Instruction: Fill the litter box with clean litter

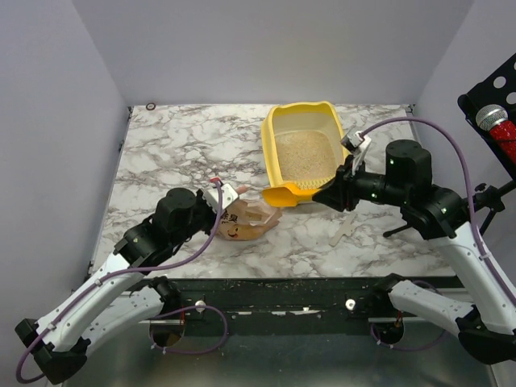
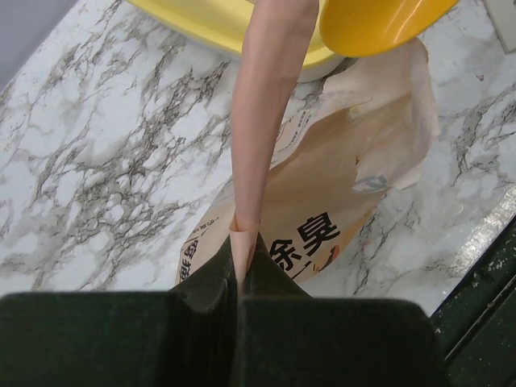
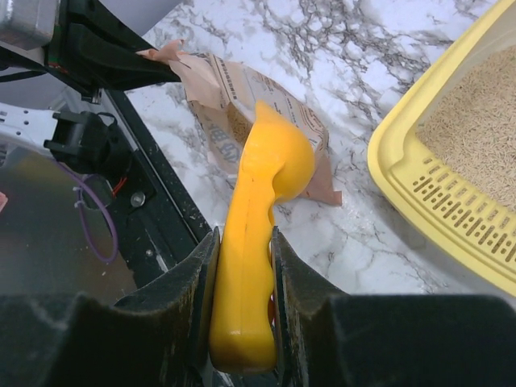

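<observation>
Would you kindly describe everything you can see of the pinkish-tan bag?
The bag is thin, crinkled, pinkish-tan plastic with dark printed characters. It lies on the marble table by the near-left corner of the litter box. The left hand is shut on one edge, holding it up as a taut fold. The orange scoop in the right hand hangs over its far end; contact is unclear.

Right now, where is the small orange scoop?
In the top view the scoop is mid-table, clamped in the right gripper, its bowl between the litter box's near lip and the bag held by the left gripper.
</observation>
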### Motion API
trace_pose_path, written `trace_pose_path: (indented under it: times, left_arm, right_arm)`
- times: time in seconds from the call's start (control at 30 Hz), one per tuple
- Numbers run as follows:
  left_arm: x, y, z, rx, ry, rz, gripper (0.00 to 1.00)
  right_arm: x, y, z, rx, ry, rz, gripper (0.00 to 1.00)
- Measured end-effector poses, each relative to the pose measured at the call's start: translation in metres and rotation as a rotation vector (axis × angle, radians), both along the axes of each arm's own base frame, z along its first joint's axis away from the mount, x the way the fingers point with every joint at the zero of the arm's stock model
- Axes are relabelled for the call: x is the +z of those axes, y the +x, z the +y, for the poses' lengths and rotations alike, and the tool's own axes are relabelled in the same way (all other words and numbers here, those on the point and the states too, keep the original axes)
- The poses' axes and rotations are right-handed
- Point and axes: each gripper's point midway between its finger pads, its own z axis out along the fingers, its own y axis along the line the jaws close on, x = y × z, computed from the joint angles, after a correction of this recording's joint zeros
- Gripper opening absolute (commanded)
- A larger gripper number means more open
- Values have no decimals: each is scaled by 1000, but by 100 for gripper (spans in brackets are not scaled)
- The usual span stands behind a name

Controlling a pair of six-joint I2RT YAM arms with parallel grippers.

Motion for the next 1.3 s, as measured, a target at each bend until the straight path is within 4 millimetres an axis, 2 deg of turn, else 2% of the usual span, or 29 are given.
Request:
trace_pose_path:
  times: [0.13,0.4,0.7,0.83,1.03,1.3]
  left_arm:
    - [-1,-2,5,18,-26,-26,0]
    - [-3,-2,8,36,-44,-44,0]
    - [9,-6,11,37,-92,-83,0]
    - [11,-5,8,30,-110,-94,0]
    - [18,-8,4,9,-143,-107,0]
    - [18,-7,-1,-4,-165,-118,0]
  right_arm:
    - [-8,1,11,38,-27,30,1]
    - [-27,-9,48,147,-91,81,1]
    - [-38,3,66,135,-160,84,1]
    - [-52,8,81,149,-205,111,1]
    - [-73,23,85,75,-266,163,1]
    - [-70,40,87,-50,-328,236,1]
